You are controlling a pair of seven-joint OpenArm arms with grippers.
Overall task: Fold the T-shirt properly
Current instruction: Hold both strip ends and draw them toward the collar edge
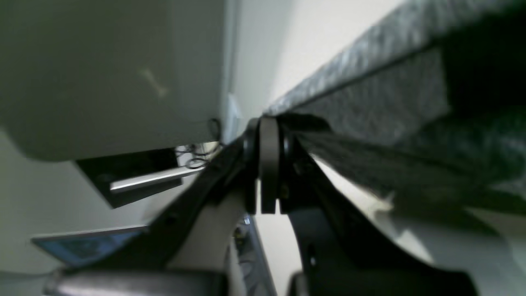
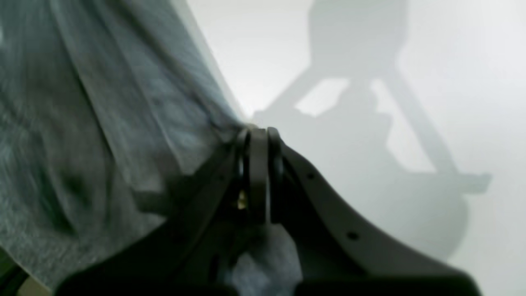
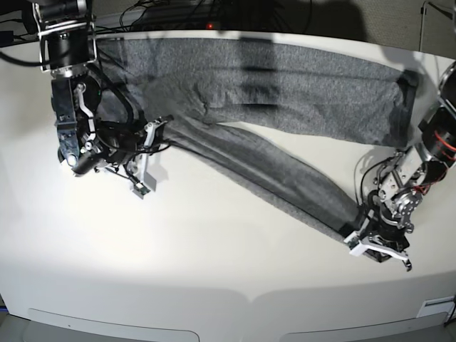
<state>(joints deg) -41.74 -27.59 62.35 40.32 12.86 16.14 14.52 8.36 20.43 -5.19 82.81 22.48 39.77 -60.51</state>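
The heather-grey T-shirt [image 3: 285, 78] lies spread along the back of the white table [image 3: 214, 271]. One long part of it stretches diagonally from the left to the lower right. My right gripper [image 3: 160, 127] is shut on the fabric at the left end of that stretch. In the right wrist view the jaws [image 2: 258, 131] pinch grey cloth [image 2: 102, 123] that hangs to the left. My left gripper [image 3: 354, 229] is shut on the lower-right end. In the left wrist view the jaws [image 1: 269, 123] hold taut cloth [image 1: 390, 102] running up to the right.
Black cables [image 3: 178, 14] lie behind the table's back edge. The table's front edge [image 3: 228, 293] curves along the bottom of the base view. A grey block [image 1: 102, 74] and a metal bar [image 1: 148, 181] show blurred in the left wrist view.
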